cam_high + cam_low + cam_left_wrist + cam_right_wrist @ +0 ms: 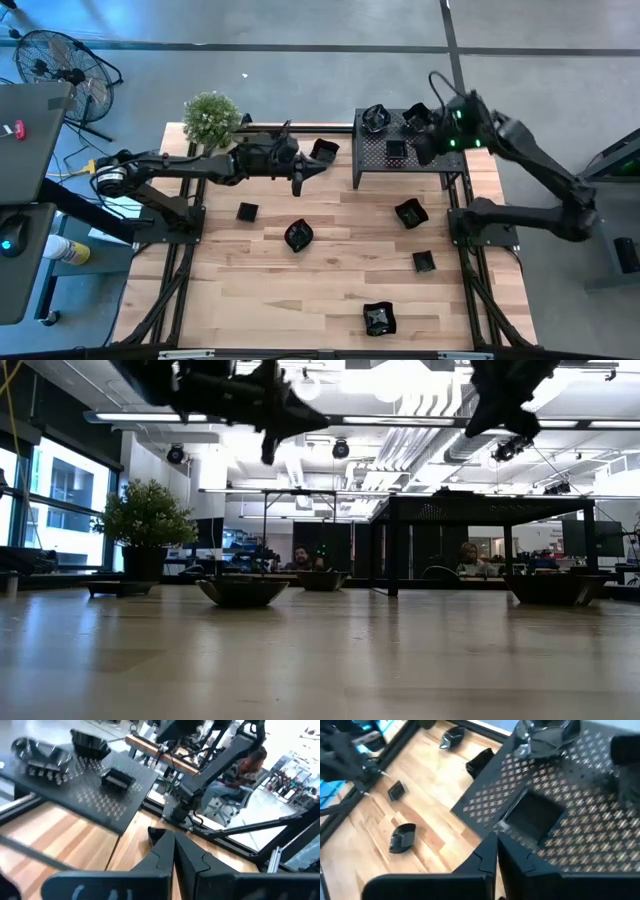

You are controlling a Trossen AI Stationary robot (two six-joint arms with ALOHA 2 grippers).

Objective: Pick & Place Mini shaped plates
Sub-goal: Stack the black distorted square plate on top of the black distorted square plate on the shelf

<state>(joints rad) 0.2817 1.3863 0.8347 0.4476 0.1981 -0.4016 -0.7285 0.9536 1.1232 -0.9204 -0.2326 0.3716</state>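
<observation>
Listing hazards, left to right: left gripper (pixel 298 184), fingers together, empty, above the desk (pixel 330 300); mini shaped plates (pixel 298 235) scattered mid-desk. Right gripper (pixel 421 152), fingers together, over the stand (pixel 372 160); could nudge square plate (pixel 396 150) off.

Left claw (pixel 174 851) hangs shut over the wooden bench (pixel 60 832), fingers pressed together; beyond it, three mini shaped plates (pixel 118 779) sit on the perforated stand (pixel 107 802), a seated person (pixel 240 780) behind.
</observation>
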